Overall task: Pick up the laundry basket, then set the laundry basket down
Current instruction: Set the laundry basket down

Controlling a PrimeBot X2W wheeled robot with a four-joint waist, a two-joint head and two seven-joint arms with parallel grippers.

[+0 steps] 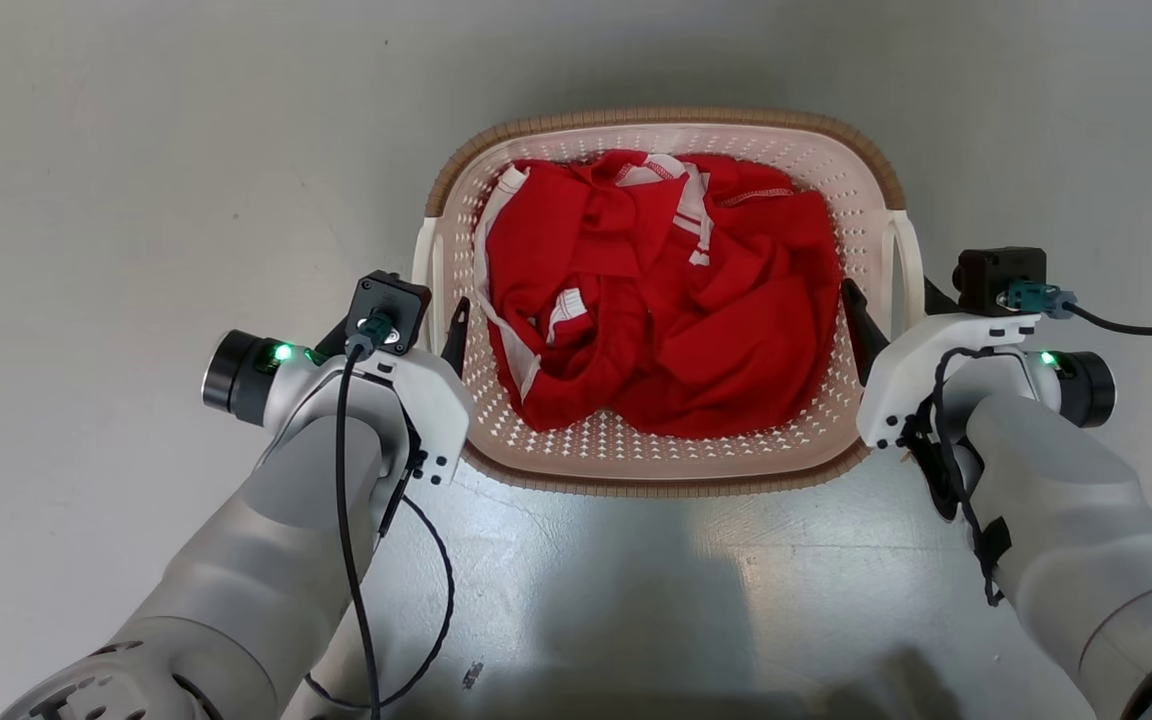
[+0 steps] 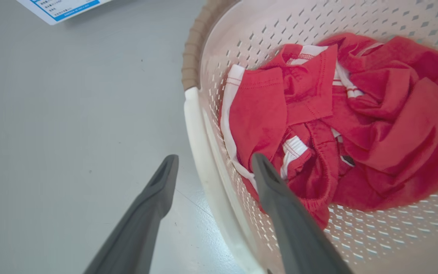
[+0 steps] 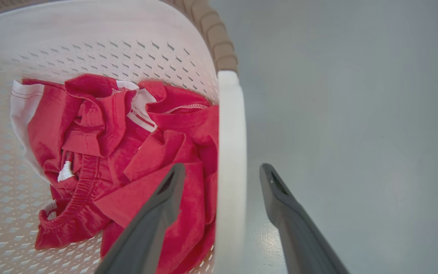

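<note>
Grip not yet closed

Rounded cream plastic laundry basket [image 1: 636,455] with perforated walls and a brown woven-look rim stands on the grey floor [image 1: 136,150], crumpled red-and-white clothing [image 1: 656,300] inside. Left pincer [image 2: 215,160] gapes wide astride the left white handle [image 2: 200,152], gripping nothing. Right pincer [image 3: 222,167] likewise straddles the right white handle [image 3: 231,152].
</note>
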